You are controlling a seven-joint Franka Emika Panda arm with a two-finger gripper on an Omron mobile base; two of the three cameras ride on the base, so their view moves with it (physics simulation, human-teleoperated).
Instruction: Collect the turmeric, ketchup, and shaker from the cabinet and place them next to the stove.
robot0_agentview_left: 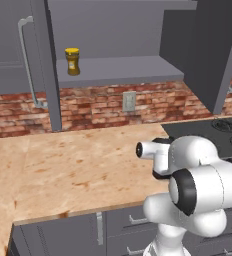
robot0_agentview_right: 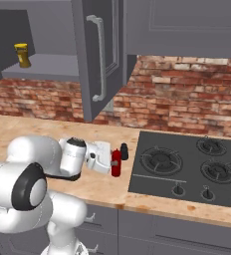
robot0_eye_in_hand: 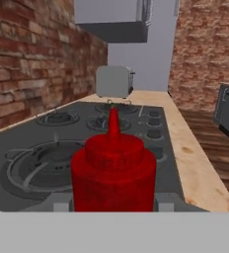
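So the gripper [robot0_agentview_right: 112, 163] was pinched around the ketchup [robot0_agentview_right: 116, 162], holding it upright on or just over the wooden counter [robot0_agentview_left: 63, 170], right beside the left edge of the stove [robot0_agentview_right: 187, 169]. The shaker [robot0_agentview_right: 124, 151] was already standing just behind it, really near, and that's my worry: if the fingers spread and the hand pulls back sloppily, I'd guess it could bump the shaker or tip the bottle, since the thing's tall and slim. Can't tell for sure whether its base was actually touching the counter, so letting go early might make it drop and topple. In the hand view the ketchup was a glossy red bottle with a ribbed shoulder and a pointed cap, dead centre between the fingers. Meanwhile the turmeric [robot0_agentview_left: 72, 61], yellow lid and mustard body, was sitting on the cabinet [robot0_agentview_left: 118, 70] shelf, far left.
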